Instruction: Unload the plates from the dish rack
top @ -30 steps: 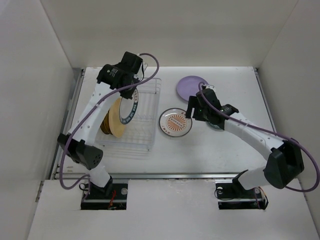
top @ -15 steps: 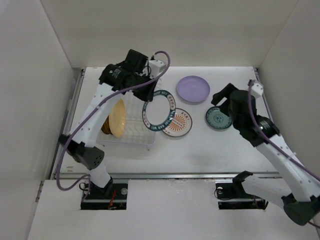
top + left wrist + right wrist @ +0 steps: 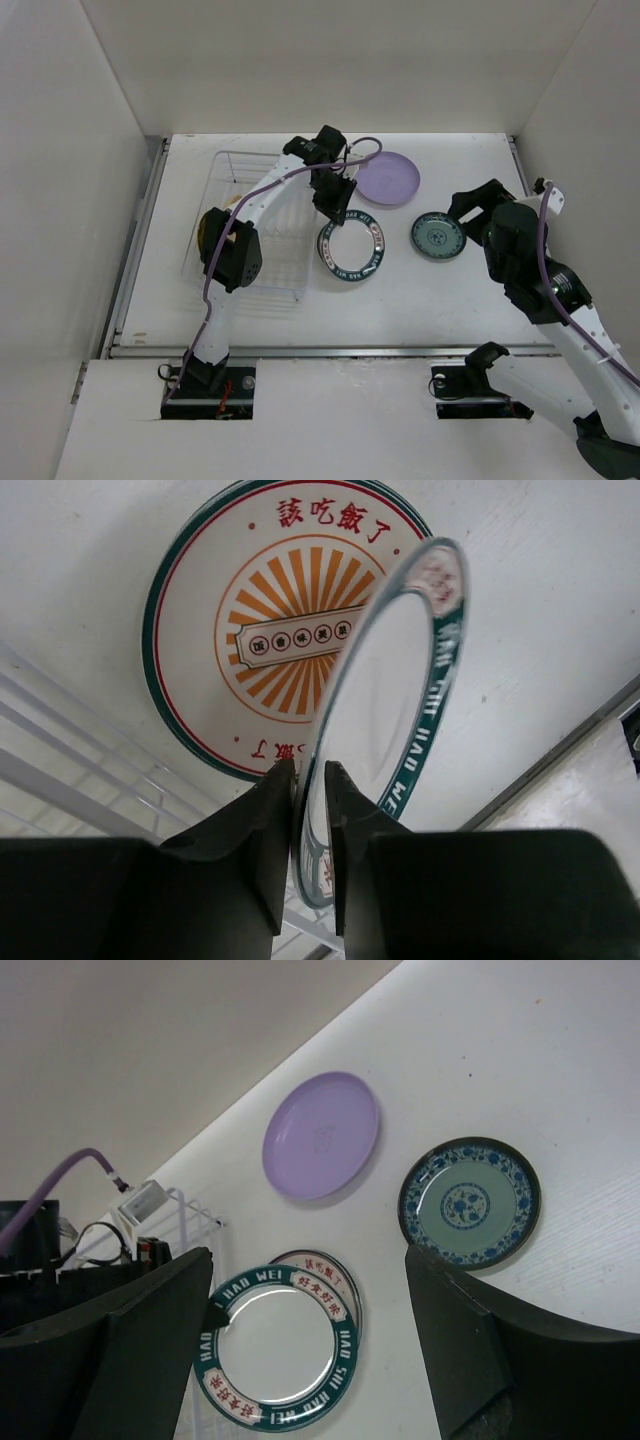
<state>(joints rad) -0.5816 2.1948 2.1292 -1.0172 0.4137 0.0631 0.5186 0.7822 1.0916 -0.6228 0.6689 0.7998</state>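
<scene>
Lettered plate [image 3: 351, 250] out of the dish rack [image 3: 225, 165], coming down on the sunburst plate [image 3: 290, 630].
The left gripper [image 3: 308, 772], clamped on its rim, has swung it right, so one fewer is racked. The right gripper [image 3: 310, 1310] gapes empty.

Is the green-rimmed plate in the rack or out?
Out: the left gripper pinches the lettered plate over the sunburst plate, beside the rack.

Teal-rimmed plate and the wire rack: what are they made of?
White round plate with dark teal lettered rim, pinched in the left hand: thin, glossy, mirror-like sheen; glazed ceramic or melamine, can't tell which. Rectangular wire dish rack: thin pale wires, likely coated or plated metal.
</scene>
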